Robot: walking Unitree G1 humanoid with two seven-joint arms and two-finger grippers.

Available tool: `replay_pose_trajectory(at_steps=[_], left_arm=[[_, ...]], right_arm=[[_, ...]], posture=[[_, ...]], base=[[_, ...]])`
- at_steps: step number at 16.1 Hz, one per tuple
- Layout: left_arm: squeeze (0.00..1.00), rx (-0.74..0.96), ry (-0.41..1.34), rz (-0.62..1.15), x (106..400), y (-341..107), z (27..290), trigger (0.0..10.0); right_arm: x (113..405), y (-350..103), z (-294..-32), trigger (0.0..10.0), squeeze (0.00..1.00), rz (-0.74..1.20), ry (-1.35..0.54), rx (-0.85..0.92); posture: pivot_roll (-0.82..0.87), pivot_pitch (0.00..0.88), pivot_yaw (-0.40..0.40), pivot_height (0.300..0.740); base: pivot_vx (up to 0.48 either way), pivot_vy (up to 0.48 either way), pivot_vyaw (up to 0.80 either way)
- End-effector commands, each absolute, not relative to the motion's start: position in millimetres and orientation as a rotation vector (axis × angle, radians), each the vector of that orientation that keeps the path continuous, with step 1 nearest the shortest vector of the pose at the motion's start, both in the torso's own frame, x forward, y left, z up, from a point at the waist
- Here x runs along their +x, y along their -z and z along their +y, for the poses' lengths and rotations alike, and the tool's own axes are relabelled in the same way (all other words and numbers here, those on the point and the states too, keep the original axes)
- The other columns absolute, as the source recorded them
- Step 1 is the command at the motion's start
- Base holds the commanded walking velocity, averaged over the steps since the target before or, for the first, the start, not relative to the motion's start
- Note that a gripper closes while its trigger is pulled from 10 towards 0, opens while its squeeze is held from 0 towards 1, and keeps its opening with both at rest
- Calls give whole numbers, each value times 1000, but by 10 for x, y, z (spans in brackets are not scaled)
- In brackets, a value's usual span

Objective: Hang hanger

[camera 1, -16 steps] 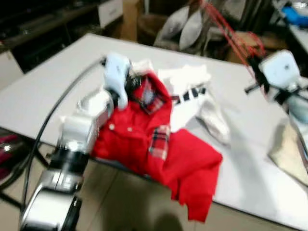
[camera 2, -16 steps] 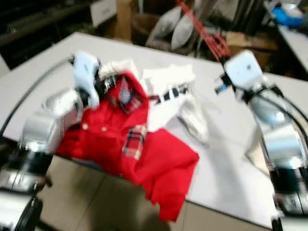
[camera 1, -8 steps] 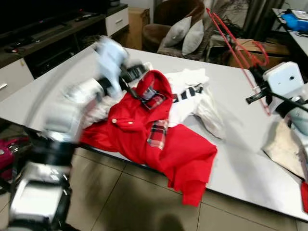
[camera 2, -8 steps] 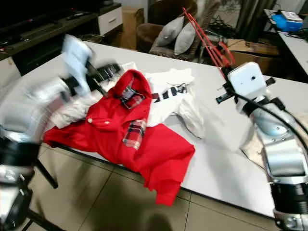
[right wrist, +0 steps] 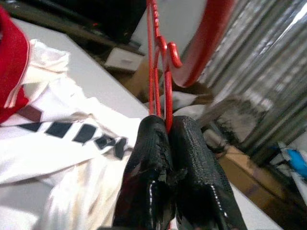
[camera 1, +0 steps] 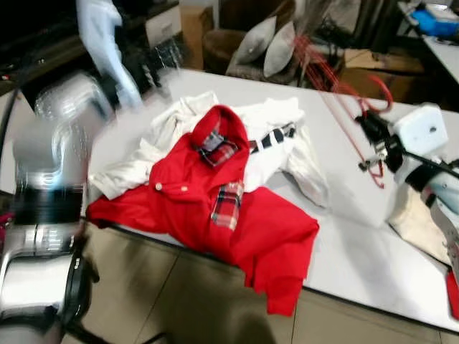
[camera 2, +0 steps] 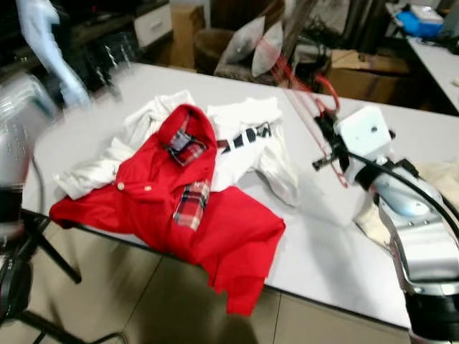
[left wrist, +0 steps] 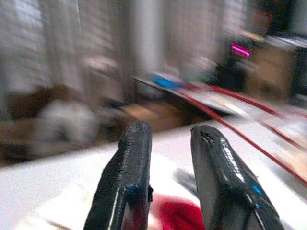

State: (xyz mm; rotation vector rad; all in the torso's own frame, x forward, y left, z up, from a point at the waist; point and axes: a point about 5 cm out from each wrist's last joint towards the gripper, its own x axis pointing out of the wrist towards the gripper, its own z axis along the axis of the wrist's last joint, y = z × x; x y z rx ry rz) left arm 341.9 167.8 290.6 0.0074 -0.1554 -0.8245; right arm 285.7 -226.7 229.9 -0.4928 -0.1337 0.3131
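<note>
A white bench (camera 1: 358,236) is covered at frame centre by a red shirt (camera 1: 215,208), while a red hanger (camera 2: 305,79) is clamped in the right gripper (right wrist: 165,125) upper right, the left gripper (left wrist: 165,136) parted upper left.

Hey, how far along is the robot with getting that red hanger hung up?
Done: the right gripper is shut on the red hanger, lifted over the white table. In hand: it holds the hanger in the air while the left gripper is raised with its fingers apart. Left: the hanger isn't on any rail, and the red shirt lies on the table.
</note>
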Motion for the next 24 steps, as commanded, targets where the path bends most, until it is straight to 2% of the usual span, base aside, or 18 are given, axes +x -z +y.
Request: replay_pose_trajectory(at_steps=[1, 2, 4, 7, 10, 13, 16, 19, 23, 24], left_arm=[[0, 54, 1032, -135, 3213, -2907, 1535, 10000], [0, 135, 1285, 20, 2940, -2621, 1371, 10000], [0, 211, 1403, 172, 2811, -2300, 1249, 10000], [0, 312, 1437, 348, 2812, -1747, 1064, 10000], [0, 376, 1403, 380, 2863, -1551, 906, 10000], [0, 581, 1239, 420, 3086, -1308, 839, 10000], [0, 763, 1069, 383, 3330, -1244, 910, 10000], [0, 814, 858, 227, 3594, -1379, 873, 10000], [0, 645, 837, 70, 3655, -1622, 809, 10000], [0, 518, 869, 37, 3629, -1703, 795, 10000]], right_arm=[[2815, -2352, -2307, 10000, 0, -139, -320, -495], [2813, -2354, -2347, 10000, 0, -127, -310, -501], [2813, -2363, -2354, 10000, 0, -123, -312, -503], [2803, -2356, -2320, 10000, 0, -106, -347, -518], [2798, -2350, -2324, 10000, 0, -100, -349, -521], [2786, -2350, -2348, 10000, 0, -90, -341, -531], [2784, -2354, -2366, 10000, 0, -87, -332, -535], [2794, -2349, -2358, 10000, 0, -85, -333, -536], [2784, -2348, -2352, 10000, 0, -87, -337, -536], [2770, -2361, -2350, 10000, 0, -96, -338, -525]], posture=[[71, 0, 37, 740], [77, 0, 32, 740], [77, 0, 32, 740], [70, 0, 34, 740], [65, 0, 35, 740], [58, 0, 40, 740], [54, 0, 43, 740], [53, 0, 41, 740], [48, 0, 43, 740], [43, 0, 45, 740]], base=[[0, 0, 0], [0, 0, 0], [0, 0, 0], [0, 0, 0], [0, 0, 0], [0, 0, 0], [0, 0, 0], [0, 0, 0], [0, 0, 0], [0, 0, 0]])
